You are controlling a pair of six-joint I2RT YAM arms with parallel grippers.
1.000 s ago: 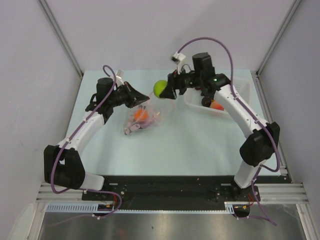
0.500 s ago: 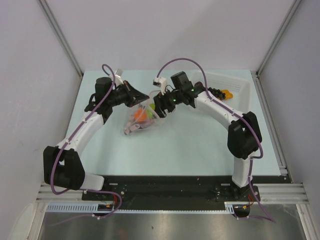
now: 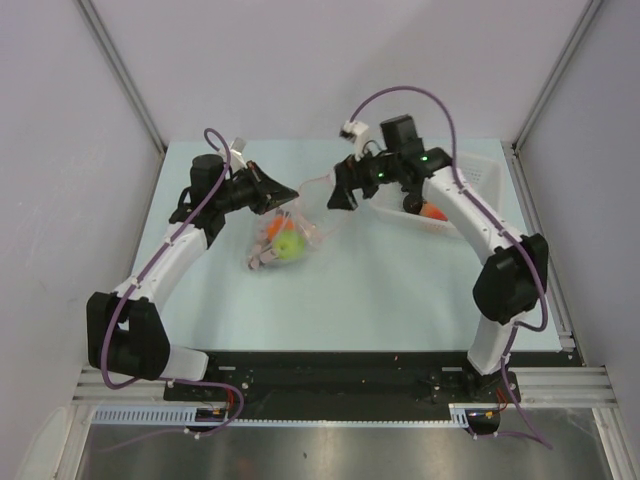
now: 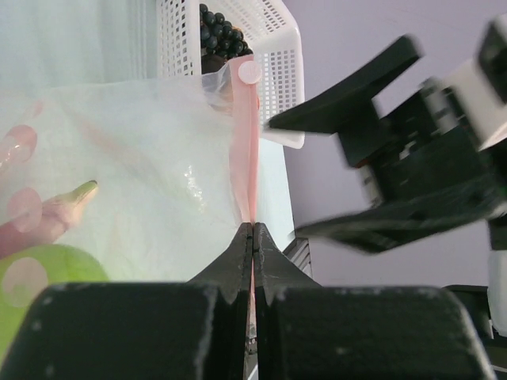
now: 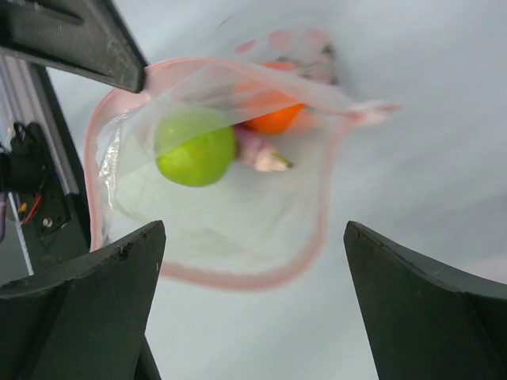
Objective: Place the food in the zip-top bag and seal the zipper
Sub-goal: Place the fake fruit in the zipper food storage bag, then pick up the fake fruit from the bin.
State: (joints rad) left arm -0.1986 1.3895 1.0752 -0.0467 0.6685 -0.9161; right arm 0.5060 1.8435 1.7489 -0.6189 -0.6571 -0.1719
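Note:
The clear zip-top bag (image 3: 296, 228) lies on the table with its mouth held open. My left gripper (image 3: 287, 193) is shut on the pink-red zipper (image 4: 245, 150) at the bag's edge. In the right wrist view the green apple (image 5: 196, 147), the orange ball (image 5: 271, 113) and a pink piece (image 5: 258, 155) lie inside the bag, ringed by the zipper rim (image 5: 238, 277). The apple also shows in the top view (image 3: 288, 243). My right gripper (image 3: 340, 196) is open and empty, just right of the bag's mouth. The dark grape cluster (image 4: 219, 38) is in the basket.
The white perforated basket (image 3: 478, 186) stands at the back right, holding the grapes and an orange-red piece (image 3: 432, 211). The enclosure walls close in the back and both sides.
My right gripper carried the green apple from near the basket to the bag's mouth, let it go, and drew back to the right. The apple now lies inside the bag. The left gripper held still.

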